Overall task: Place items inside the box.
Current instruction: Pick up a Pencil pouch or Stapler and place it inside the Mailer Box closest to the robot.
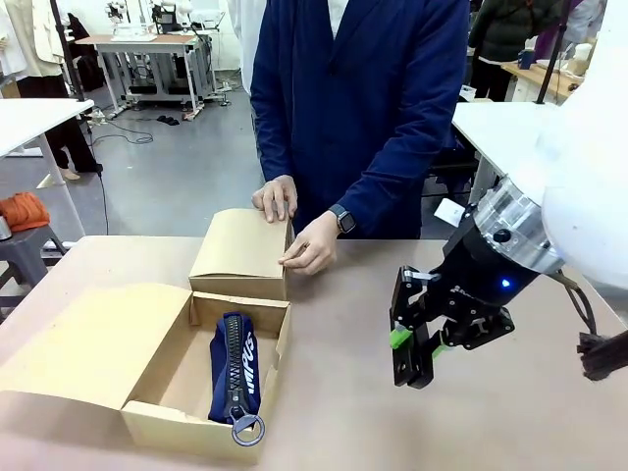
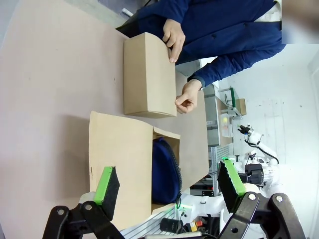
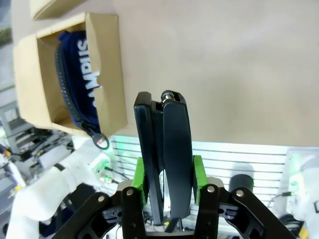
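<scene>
The open cardboard box [image 1: 162, 424] sits at the table's front left with its lid flap spread to the left. A navy zip pencil case [image 1: 233, 361] lies inside it. My right gripper [image 1: 416, 343] hangs above the table to the right of the box, shut on a black stapler [image 1: 412, 371]. In the right wrist view the stapler [image 3: 164, 144] stands upright between the green pads, with the box [image 3: 107, 64] and navy case [image 3: 79, 74] at the upper left. My left gripper [image 2: 168, 181] is open and holds nothing, high above the box [image 2: 119, 149] and the case [image 2: 164, 172].
A person in a dark blue coat stands at the far side with both hands [image 1: 312, 247] on a closed cardboard box [image 1: 240, 253], just behind the open one. Bare tabletop [image 1: 343, 412] lies between the open box and my right gripper.
</scene>
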